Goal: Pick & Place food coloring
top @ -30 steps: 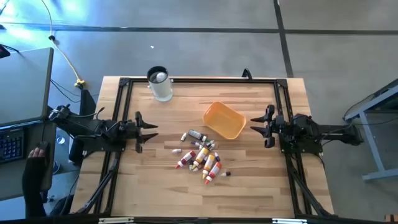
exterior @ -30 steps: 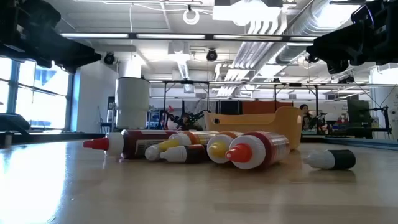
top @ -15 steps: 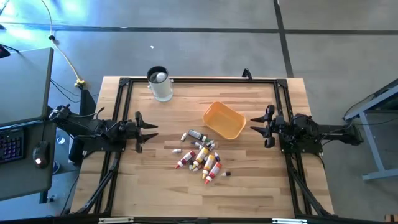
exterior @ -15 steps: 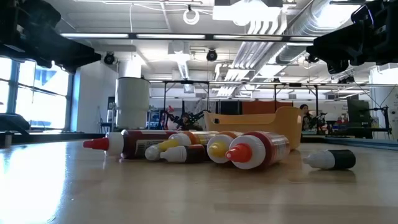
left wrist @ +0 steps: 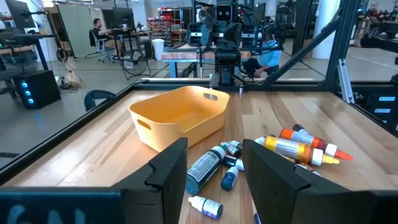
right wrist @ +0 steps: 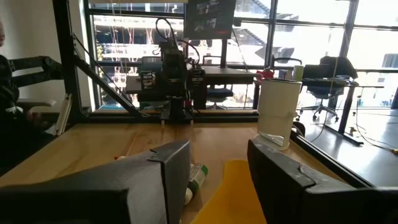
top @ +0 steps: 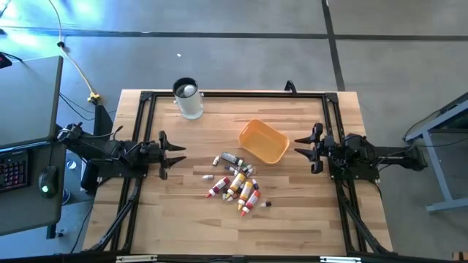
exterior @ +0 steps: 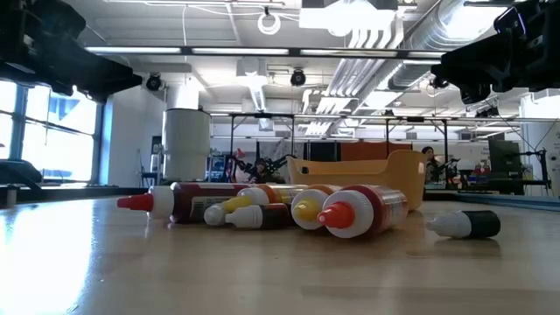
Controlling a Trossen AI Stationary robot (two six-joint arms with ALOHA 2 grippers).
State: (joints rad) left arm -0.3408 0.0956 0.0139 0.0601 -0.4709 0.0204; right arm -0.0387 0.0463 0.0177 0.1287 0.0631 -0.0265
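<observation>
Several food coloring bottles lie on their sides in a loose pile at the table's middle; they have yellow, orange, white and dark bodies with red or white caps. From table height the pile shows in front of the tray, and one dark bottle with a white cap lies apart. My left gripper waits open at the table's left side, level, pointing at the pile. At the right side my right gripper also waits open, pointing level across the table. Nothing sits between either pair of fingers.
An orange-yellow tray stands just beyond the pile, toward the right; it also shows as the tray. A tall white cup stands at the far edge, left of centre. A dark frame runs around the tabletop. A desk with a mouse stands left of the table.
A person's hand that rested on the desk left of the table has drawn out of view. Both arms and the bottles have kept still.
</observation>
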